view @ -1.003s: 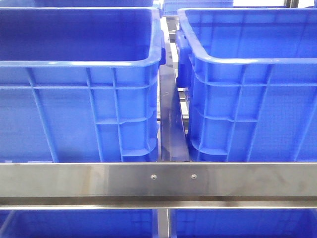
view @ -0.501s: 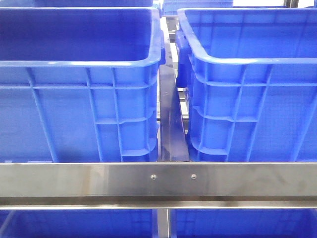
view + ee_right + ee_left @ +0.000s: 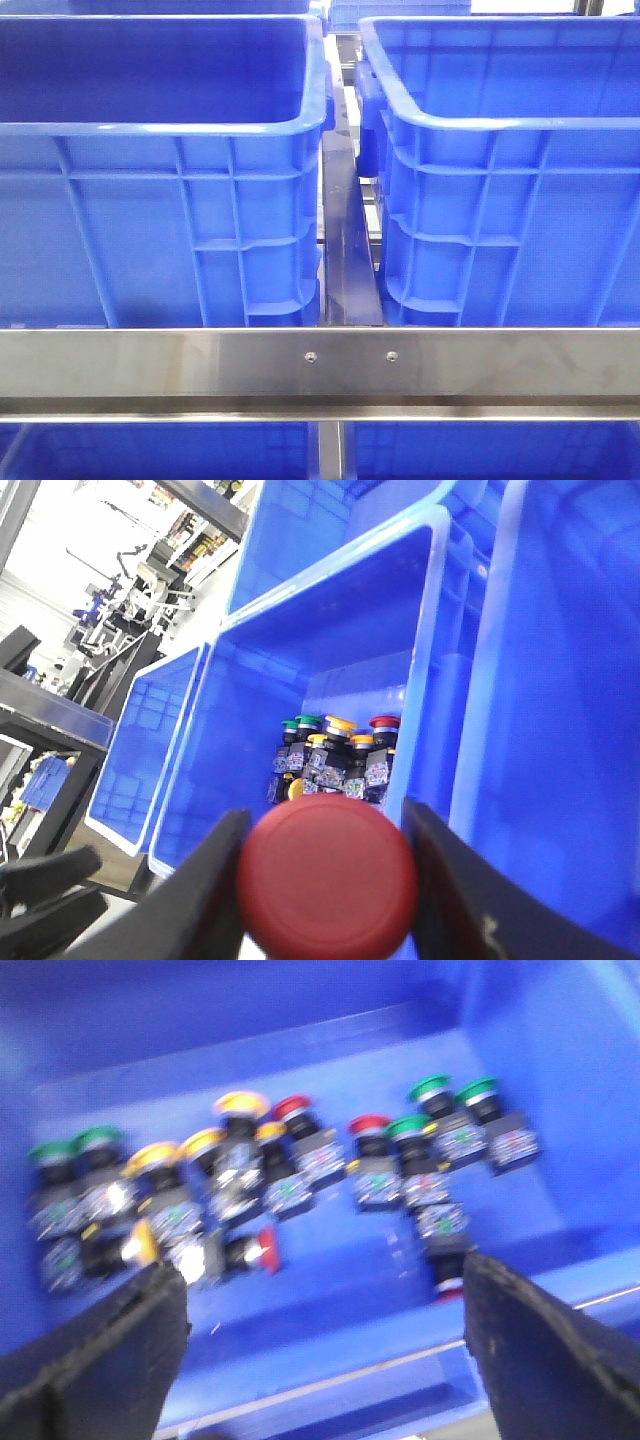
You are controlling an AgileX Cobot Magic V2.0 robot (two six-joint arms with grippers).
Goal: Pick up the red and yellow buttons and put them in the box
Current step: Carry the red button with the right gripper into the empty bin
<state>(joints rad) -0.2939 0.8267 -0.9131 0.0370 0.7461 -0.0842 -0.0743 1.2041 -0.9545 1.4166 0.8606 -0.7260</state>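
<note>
The right tool [image 3: 328, 880] is clamping a round red push button [image 3: 327, 876] between its two black fingers, holding it above a row of deep blue plastic crates [image 3: 300, 660], one of which is keeping a cluster of red-, yellow- and green-capped buttons [image 3: 335, 752] on its floor. The left tool [image 3: 325, 1345] is hanging with its black fingers spread wide apart and empty over a blurred blue crate floor [image 3: 330, 1070], where yellow-capped buttons [image 3: 240, 1105], red-capped buttons [image 3: 368, 1125] and green-capped buttons [image 3: 430, 1088] are lying bunched together. In the front view, two tall blue crates [image 3: 160, 170] are standing side by side behind a steel rail [image 3: 320, 362], with neither arm showing.
</note>
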